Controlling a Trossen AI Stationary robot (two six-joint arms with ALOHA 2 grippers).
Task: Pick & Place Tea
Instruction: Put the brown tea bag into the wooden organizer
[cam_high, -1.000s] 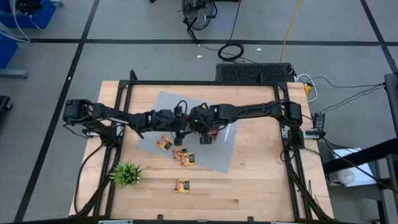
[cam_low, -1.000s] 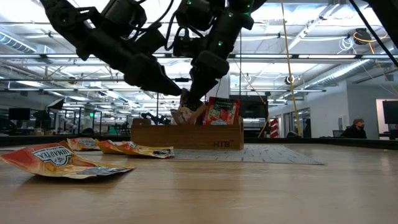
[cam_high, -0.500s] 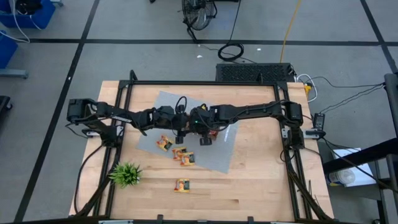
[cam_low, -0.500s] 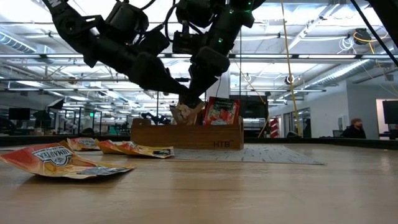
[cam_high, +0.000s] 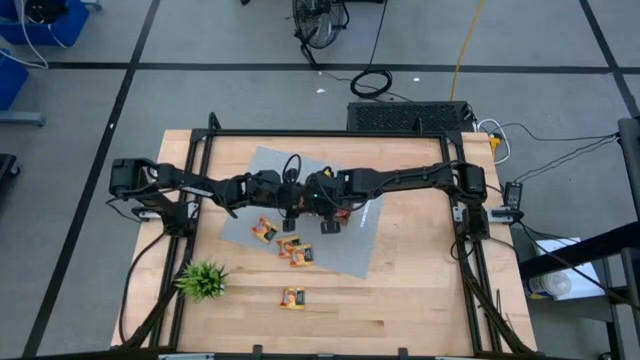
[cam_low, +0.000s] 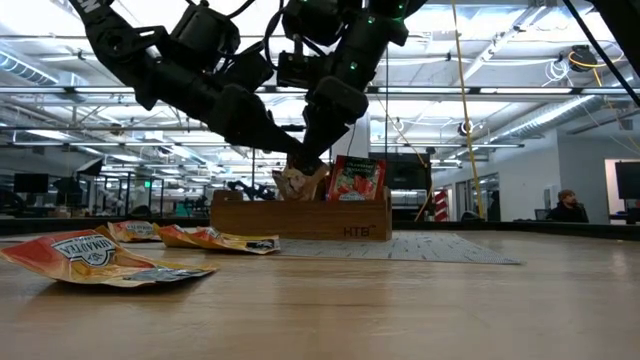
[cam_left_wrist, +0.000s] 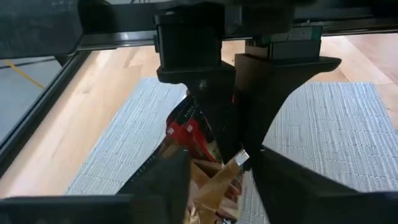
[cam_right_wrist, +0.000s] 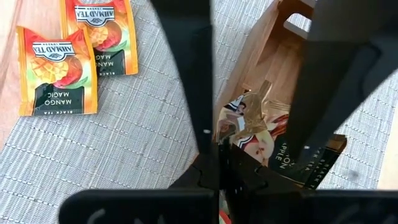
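right gripper (cam_low: 305, 162): clenched, pinching pale apple sachet (cam_low: 298, 183) right over the wooden tray (cam_low: 300, 215), lowering-in stage by the look of it
left gripper (cam_low: 272, 135): hovering just beside the right one above the same tray; fingers partly open, cannot tell if gripping anything
done: standing upright in tray already, a red sachet (cam_low: 355, 180) plus a few more packed beside it; exact count hidden by the arms
left: lying loose, four mango sachets; three on the mat (cam_high: 264, 231) (cam_high: 289, 244) (cam_high: 301, 256), one on bare table nearer the front edge (cam_high: 292, 297)
progress: looking partway, judging by loose ones waiting outside the tray
sachets: flat square foil-paper packets, glossy, printed orange-yellow with dark green band; edges curling up slightly in low view; pinched one crumpling, so bending easily
tray: brown wood, straight low walls, smooth, open top, sitting on the mat
mat (cam_high: 350, 250): grey woven, ribbed texture, thin, lying skewed on the table
table (cam_high: 420, 290): pale wood planks, smooth, framed by black rails
plant (cam_high: 203, 279): small green spiky thing, sitting well apart from the tray, near the left front corner
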